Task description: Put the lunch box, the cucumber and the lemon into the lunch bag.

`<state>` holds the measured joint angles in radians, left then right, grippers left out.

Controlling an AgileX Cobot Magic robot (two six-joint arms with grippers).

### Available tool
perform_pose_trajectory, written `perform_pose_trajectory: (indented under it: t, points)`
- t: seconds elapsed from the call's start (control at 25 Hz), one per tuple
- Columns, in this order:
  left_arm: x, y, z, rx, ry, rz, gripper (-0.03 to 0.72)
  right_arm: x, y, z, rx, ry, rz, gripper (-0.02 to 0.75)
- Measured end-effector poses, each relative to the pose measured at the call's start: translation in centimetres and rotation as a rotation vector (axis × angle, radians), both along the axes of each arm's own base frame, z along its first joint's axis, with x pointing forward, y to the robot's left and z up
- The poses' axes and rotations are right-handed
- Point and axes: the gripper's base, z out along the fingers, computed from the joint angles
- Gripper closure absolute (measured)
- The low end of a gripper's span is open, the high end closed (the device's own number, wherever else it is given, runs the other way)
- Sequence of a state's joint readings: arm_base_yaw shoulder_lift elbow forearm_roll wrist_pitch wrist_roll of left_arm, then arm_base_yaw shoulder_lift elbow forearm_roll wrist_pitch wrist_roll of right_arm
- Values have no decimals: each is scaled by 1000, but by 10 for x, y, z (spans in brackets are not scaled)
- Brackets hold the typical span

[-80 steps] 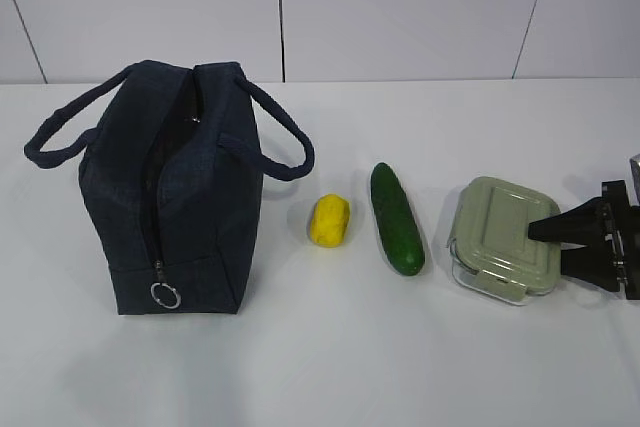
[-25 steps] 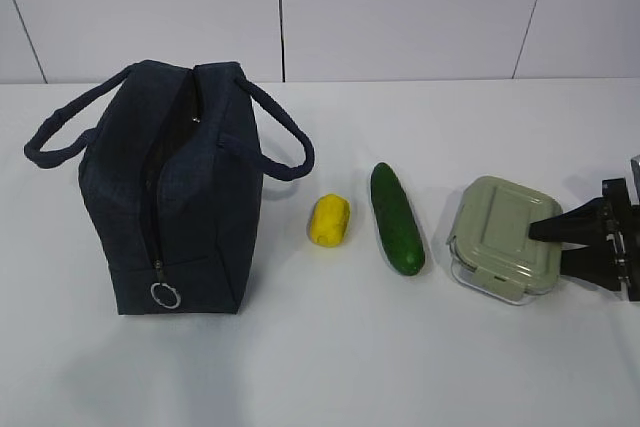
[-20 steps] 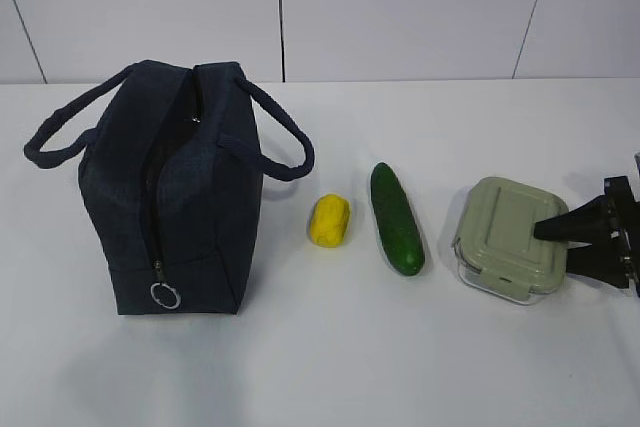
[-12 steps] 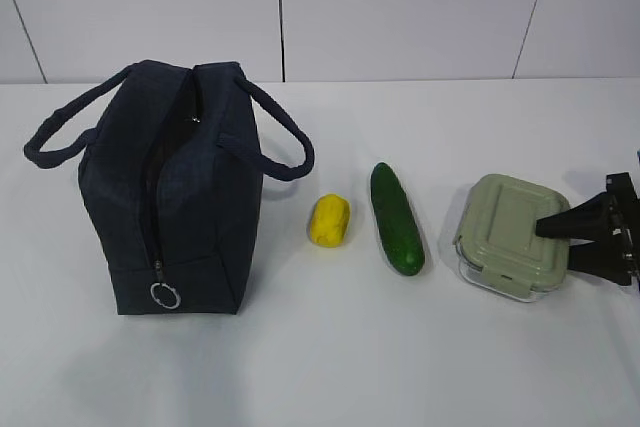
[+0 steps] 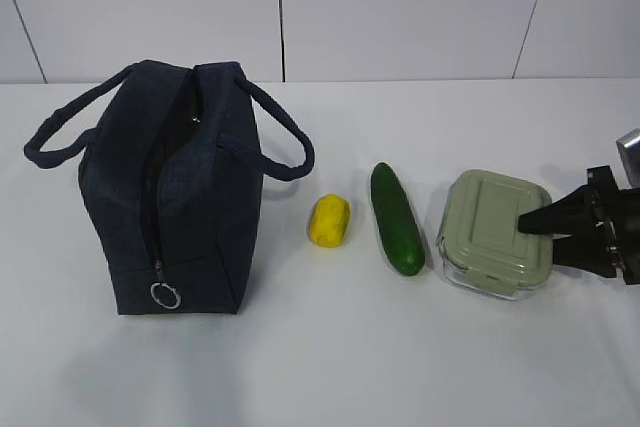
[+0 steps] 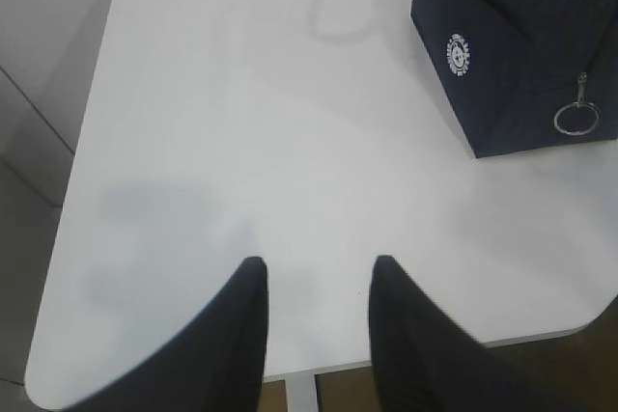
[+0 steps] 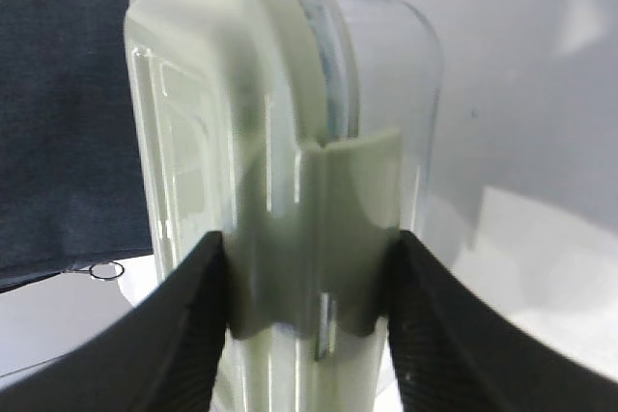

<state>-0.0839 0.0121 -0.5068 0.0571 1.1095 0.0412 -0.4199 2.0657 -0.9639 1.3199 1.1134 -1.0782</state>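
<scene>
The lunch box (image 5: 488, 232), clear glass with a sage-green lid, is at the right, close beside the dark green cucumber (image 5: 397, 219). My right gripper (image 5: 535, 239) is shut on its right end, one finger above the lid and one below. In the right wrist view the lunch box (image 7: 280, 142) fills the space between the fingers of the right gripper (image 7: 307, 248). The yellow lemon (image 5: 329, 220) lies left of the cucumber. The navy lunch bag (image 5: 185, 197) stands at the left. My left gripper (image 6: 319, 267) is open over bare table, with the lunch bag (image 6: 521, 65) off to its upper right.
The white table (image 5: 330, 367) runs back to a pale panelled wall. The bag's zipper ring pull (image 5: 165, 295) hangs low on its front face. In the left wrist view the table's edge (image 6: 58, 238) lies close to the gripper.
My right gripper has carried the lunch box leftward, closer to the cucumber, and it sits slightly higher in the view. The bag, lemon and cucumber have not moved.
</scene>
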Motion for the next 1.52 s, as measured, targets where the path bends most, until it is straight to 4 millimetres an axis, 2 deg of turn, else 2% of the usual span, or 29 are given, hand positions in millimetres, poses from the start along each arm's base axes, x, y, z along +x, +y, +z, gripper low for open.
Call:
perform_pose_trajectory:
  t: [0.52, 1.04, 1.16, 1.4, 1.52]
  points:
    - [0, -1, 0, -6, 1, -4, 450, -1, 0, 28, -12, -25, -23, 376]
    - [0, -7, 0, -72, 7, -47, 450, -8, 3, 77, -28, -83, -63, 376]
    - [1, -9, 6, -91, -17, -59, 450, -12, 5, 91, -31, -104, -70, 376]
    - [23, -14, 34, -146, -62, -81, 450, -17, 8, 111, -30, -132, -84, 376]
    - [40, -19, 37, -191, -29, -92, 450, -20, 9, 120, -29, -146, -93, 376]
